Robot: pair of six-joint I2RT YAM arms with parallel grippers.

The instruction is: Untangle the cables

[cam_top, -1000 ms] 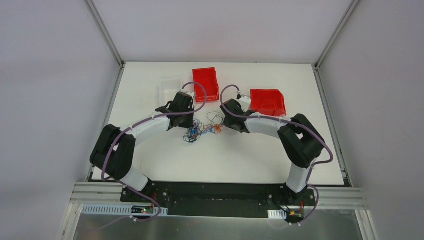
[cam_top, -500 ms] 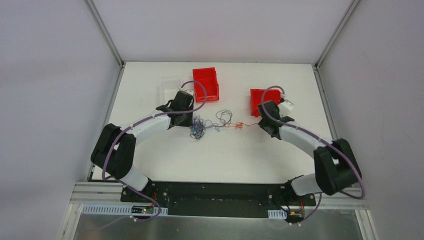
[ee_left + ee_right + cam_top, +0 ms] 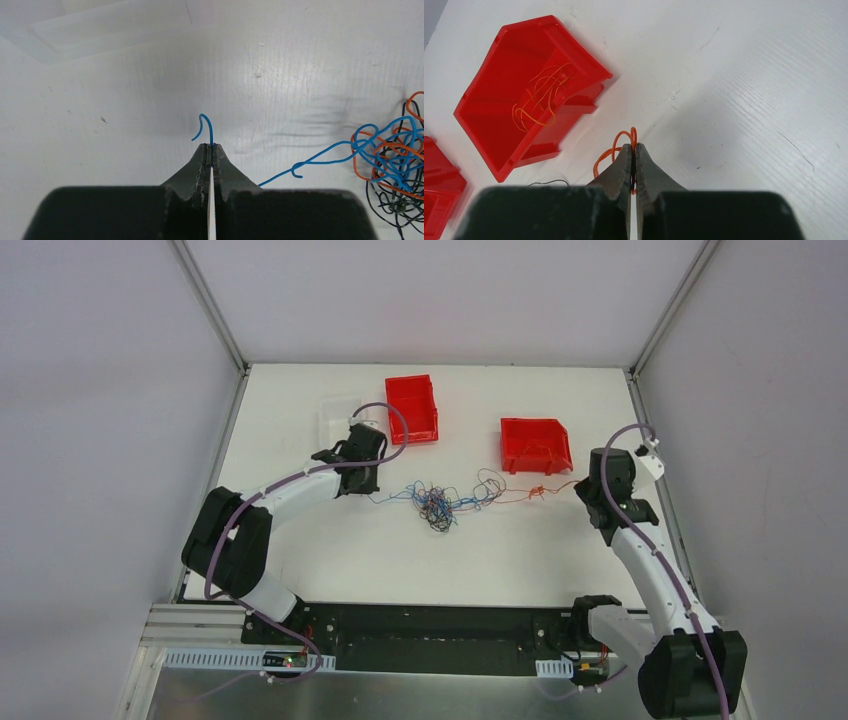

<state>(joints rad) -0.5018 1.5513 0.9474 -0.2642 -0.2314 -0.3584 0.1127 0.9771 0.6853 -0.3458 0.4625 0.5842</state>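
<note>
While left fingers pinch blue cable, right fingers pinch orange cable.

cables on table centre; left bin, right bin behind them

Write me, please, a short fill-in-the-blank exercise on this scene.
1. The left gripper is shut on a wire end that is ____.
2. The right gripper is shut on a loop that is ____.
3. Loose strands lie inside a ____ bin.
4. The tangle lies ____ the two grippers.

Missing words: blue; orange; red; between.
</note>
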